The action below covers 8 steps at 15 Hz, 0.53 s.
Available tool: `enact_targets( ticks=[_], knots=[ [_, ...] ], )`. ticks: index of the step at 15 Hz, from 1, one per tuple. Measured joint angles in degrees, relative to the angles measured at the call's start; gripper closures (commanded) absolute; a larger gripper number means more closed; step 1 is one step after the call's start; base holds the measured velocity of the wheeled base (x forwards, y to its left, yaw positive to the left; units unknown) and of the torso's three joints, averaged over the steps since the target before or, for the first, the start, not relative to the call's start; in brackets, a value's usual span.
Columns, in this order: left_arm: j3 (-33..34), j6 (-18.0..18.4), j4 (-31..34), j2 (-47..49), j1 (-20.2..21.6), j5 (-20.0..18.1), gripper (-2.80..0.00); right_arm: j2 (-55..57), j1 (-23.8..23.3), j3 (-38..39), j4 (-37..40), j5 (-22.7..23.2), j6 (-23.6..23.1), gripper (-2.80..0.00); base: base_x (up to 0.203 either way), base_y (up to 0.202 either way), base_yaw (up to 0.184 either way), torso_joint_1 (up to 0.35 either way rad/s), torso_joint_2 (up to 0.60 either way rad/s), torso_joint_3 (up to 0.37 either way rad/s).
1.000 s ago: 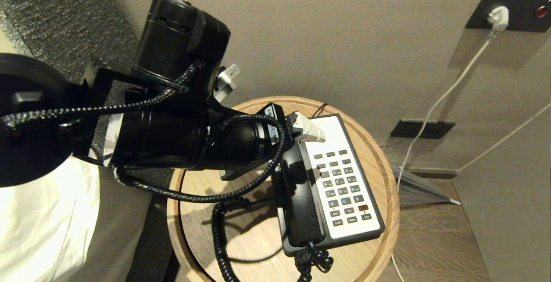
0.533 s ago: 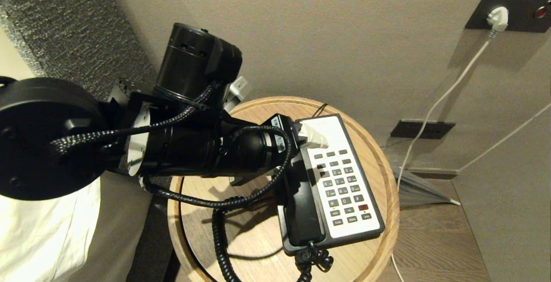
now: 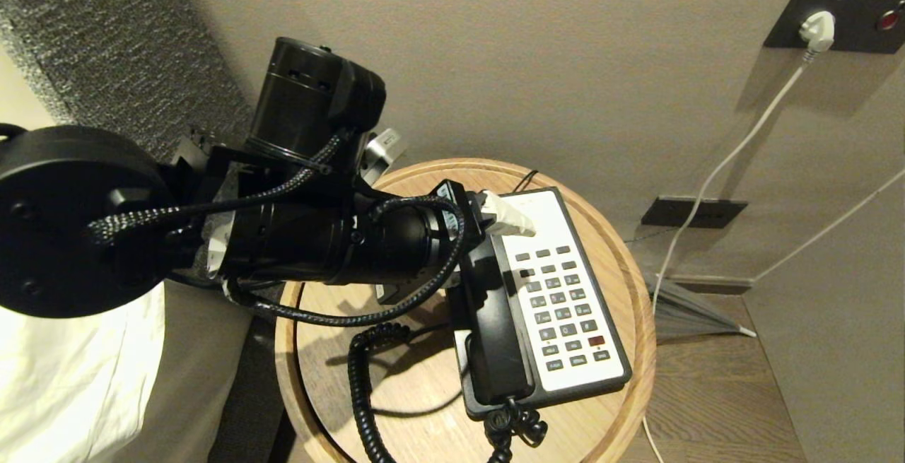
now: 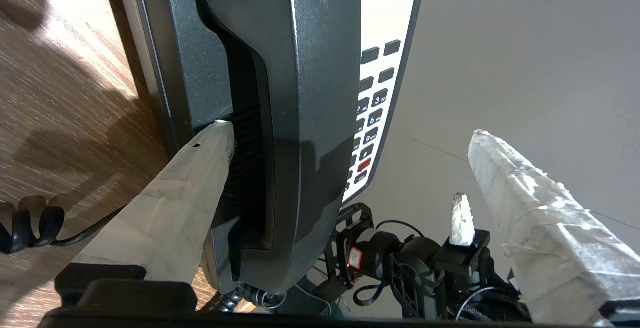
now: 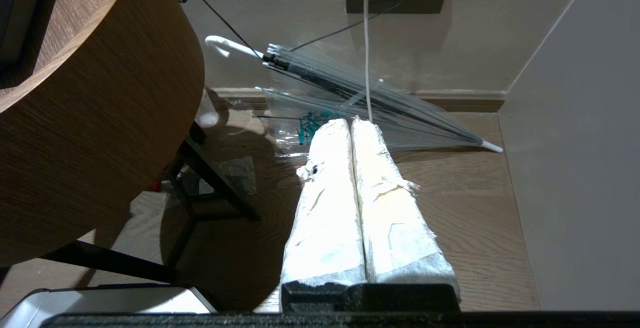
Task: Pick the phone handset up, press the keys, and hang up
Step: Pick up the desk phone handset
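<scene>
Phone handset point(image 4: 300, 107) — rigid glossy plastic, light, slippery, cord-tethered; my left gripper point(image 4: 350, 168), fingers point(image 4: 190, 188) spread wide, straddles its mid-bar — grip there.

In the head view the left arm point(image 3: 304, 237) covers the upper end of the phone handset point(image 3: 495, 336) and one finger of the left gripper point(image 3: 488, 226). The coiled cord point(image 3: 360, 392) runs off the bottom edge, as does the near rim of the round table point(image 3: 636, 293). The key point(image 3: 562, 311) labels are too small to read. In the left wrist view the handset's top end is cut off
</scene>
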<state>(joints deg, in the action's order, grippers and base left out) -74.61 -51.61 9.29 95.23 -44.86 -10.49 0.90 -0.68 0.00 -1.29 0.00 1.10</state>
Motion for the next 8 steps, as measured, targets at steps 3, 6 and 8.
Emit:
enact_targets(
  ticks=[3,6,8],
  knots=[
    [0.0,-0.1,0.1,-0.2,0.1,-0.1,-2.80,0.0,0.0,0.0,0.0,0.0,0.0,0.00,0.000,0.000,0.000,0.000,0.00,0.000],
    [0.6,-0.3,-0.3,-0.3,0.1,-0.4,-2.80,0.0,0.0,0.0,0.0,0.0,0.1,0.00,0.000,0.000,0.000,0.000,0.00,0.000],
    [0.7,-1.6,-2.2,-0.1,0.1,-1.1,-2.80,0.0,0.0,0.0,0.0,0.0,0.0,0.00,0.000,0.000,0.000,0.000,0.00,0.000]
  ],
)
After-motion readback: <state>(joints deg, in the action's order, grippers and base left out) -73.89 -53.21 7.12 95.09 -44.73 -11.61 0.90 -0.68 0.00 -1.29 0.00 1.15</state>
